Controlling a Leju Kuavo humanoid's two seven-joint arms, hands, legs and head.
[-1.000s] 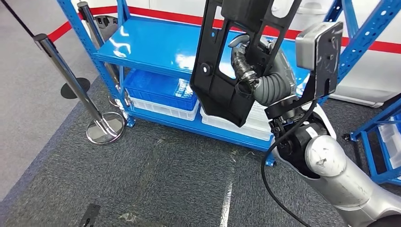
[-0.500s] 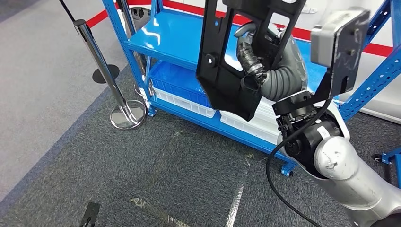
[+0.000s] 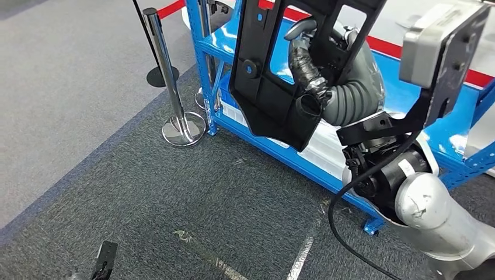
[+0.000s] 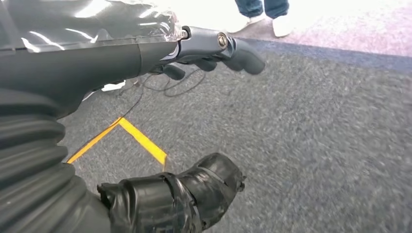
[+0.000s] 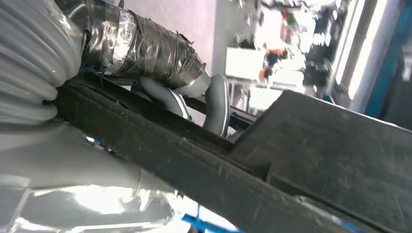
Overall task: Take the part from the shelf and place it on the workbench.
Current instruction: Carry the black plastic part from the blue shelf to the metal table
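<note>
Bright, even indoor light. White glare streaks the glossy blue metal shelf (image 3: 408, 93). The left wrist view blows out white along the top; grey carpet (image 4: 316, 145) blurs. The right wrist background is overexposed, unfocused.

You have a chrome stanchion post (image 3: 169, 76) upper left on grey carpet (image 3: 146, 198), with yellow floor tape (image 4: 131, 138) in the left wrist view.

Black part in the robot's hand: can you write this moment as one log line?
right hand: holds black part | part: off blue shelf, in air | left hand: holds nothing | workbench: unseen
</note>
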